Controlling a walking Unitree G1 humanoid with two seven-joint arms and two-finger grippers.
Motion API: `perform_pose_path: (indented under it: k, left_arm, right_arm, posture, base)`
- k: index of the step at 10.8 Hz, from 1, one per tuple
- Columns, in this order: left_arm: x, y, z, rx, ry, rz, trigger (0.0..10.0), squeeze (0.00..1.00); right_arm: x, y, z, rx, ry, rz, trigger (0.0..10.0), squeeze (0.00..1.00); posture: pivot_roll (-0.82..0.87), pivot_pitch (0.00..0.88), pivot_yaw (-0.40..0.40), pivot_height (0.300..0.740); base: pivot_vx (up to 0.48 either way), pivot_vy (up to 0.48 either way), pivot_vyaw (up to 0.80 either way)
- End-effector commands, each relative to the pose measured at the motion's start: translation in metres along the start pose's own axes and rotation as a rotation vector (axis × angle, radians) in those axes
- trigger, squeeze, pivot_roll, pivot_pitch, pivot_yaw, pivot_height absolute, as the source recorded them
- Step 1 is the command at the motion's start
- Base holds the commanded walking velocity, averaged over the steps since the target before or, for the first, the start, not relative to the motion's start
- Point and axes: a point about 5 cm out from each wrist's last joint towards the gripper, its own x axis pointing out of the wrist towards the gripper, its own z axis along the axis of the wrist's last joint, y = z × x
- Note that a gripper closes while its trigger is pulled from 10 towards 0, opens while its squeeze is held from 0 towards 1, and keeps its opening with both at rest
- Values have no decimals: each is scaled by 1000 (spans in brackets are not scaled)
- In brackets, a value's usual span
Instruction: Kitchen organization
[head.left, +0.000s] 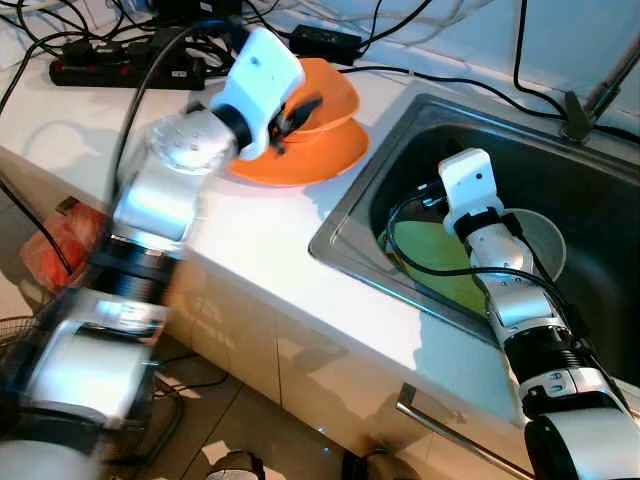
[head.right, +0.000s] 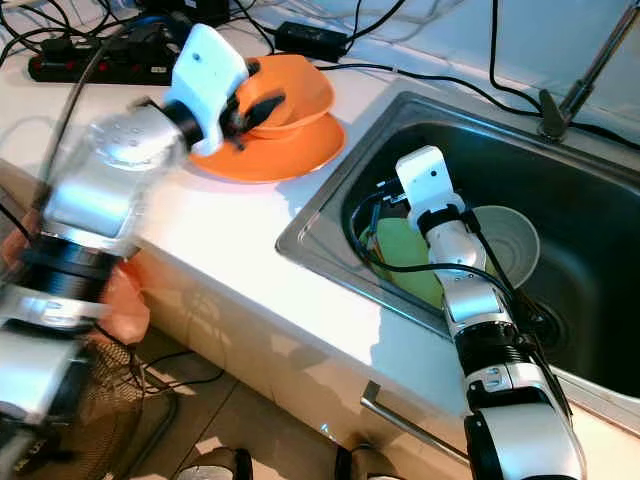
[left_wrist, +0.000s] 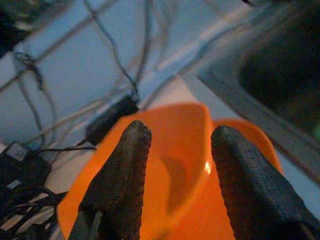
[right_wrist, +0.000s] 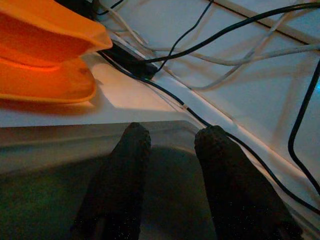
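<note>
An orange bowl (head.left: 332, 92) sits tilted on an orange plate (head.left: 310, 160) on the white counter, left of the sink. My left gripper (left_wrist: 177, 135) is open at the bowl (left_wrist: 175, 165): one finger hangs over its inside, the other outside its wall above the plate (left_wrist: 252, 137). My right gripper (right_wrist: 172, 135) is open over the steel sink (head.left: 340, 240), near its left rim, with nothing between its fingers. Beneath that arm lie a green plate (head.left: 430, 255) and a pale bowl (head.left: 545, 245).
A black power strip (head.left: 110, 65), an adapter (head.left: 325, 40) and several cables crowd the back of the counter. The faucet (head.left: 590, 100) stands behind the sink. A red bag (head.left: 60, 245) lies on the floor left of the cabinet. A cabinet handle (head.left: 440, 425) juts out below.
</note>
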Motion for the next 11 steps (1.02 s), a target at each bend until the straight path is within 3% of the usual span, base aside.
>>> perform_pose_path:
  k: [1, 2, 4, 6, 9, 11]
  left_arm:
    - [2, -7, 3, 71, 6, -81, 10000, 0]
    - [-4, -10, -14, 96, 63, -146, 10000, 0]
    - [-6, -7, -23, 139, 121, -137, 10000, 0]
    - [-4, -4, -35, 249, 245, -136, 10000, 0]
    - [2, 0, -43, 284, 279, -98, 10000, 0]
    - [13, 4, -35, 340, 252, -26, 10000, 0]
  right_arm:
    - [-3, 0, -4, 7, 16, -8, 10000, 0]
    - [-2, 1, -3, 7, 14, -7, 10000, 0]
    - [-2, 1, -3, 6, 14, -7, 10000, 0]
    - [-2, 1, -3, 9, 13, -8, 10000, 0]
    - [-2, 1, -3, 9, 12, -12, 10000, 0]
    - [-3, -2, -3, 8, 10, -22, 10000, 0]
  posture:
    - [63, 124, -27, 740]
    - [63, 124, -27, 740]
    - [63, 124, -27, 740]
    - [60, 122, -28, 740]
    - [58, 120, -25, 740]
    - [58, 120, -25, 740]
  base:
    - [0, 0, 0]
    - [0, 0, 0]
    - [0, 0, 0]
    - [0, 0, 0]
    - [0, 0, 0]
    - [0, 0, 0]
